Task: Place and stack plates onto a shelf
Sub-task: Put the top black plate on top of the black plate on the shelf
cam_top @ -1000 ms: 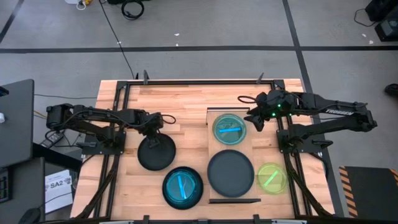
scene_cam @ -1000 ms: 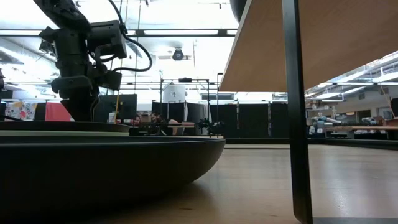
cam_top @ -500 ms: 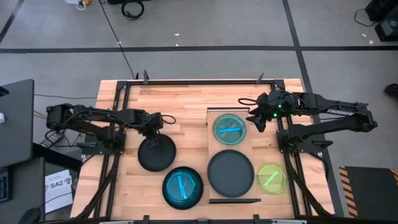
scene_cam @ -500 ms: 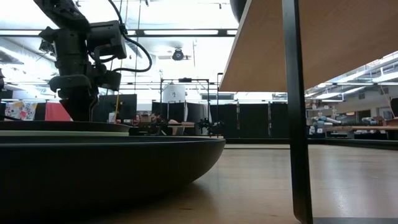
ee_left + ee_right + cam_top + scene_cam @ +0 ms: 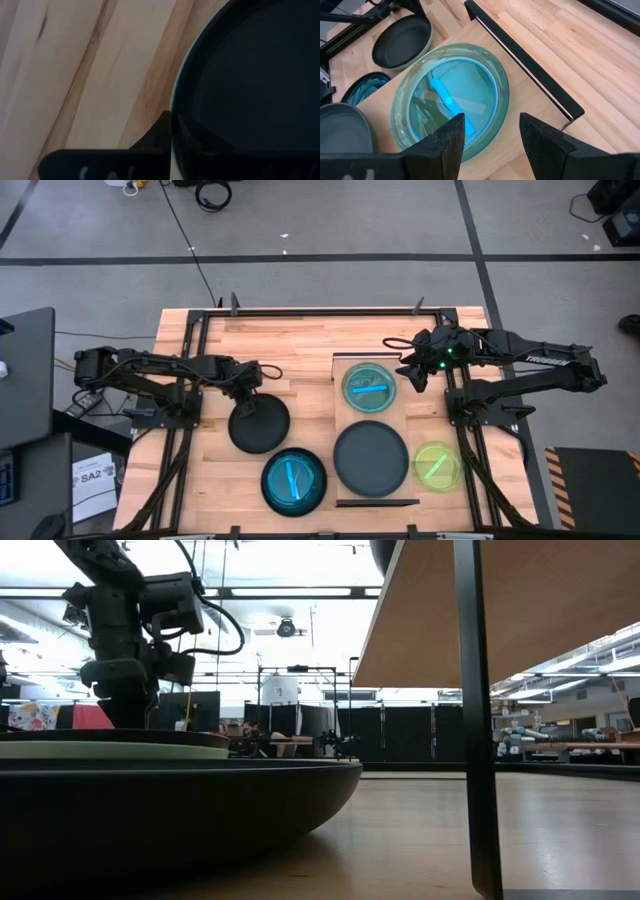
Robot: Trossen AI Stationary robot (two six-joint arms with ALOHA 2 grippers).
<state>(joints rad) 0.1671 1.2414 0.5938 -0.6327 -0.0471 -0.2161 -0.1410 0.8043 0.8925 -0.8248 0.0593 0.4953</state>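
Black matte plate (image 5: 259, 424) on table (image 5: 300, 345), left pincer (image 5: 243, 389) at its rim. Left wrist: pincer pinching that rim. Right wrist: right pincer (image 5: 491, 131) spread above mint plate (image 5: 451, 100) on shelf (image 5: 527, 107).

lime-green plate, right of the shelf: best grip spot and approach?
Probably the rim of the lime-green plate: it lies flat on the table, so only the edge offers purchase. Come from above at its far edge, nearest the open right pincer.

Grey floor (image 5: 320, 280) crossed by dark tape lines; bright ceiling lights (image 5: 290, 592).
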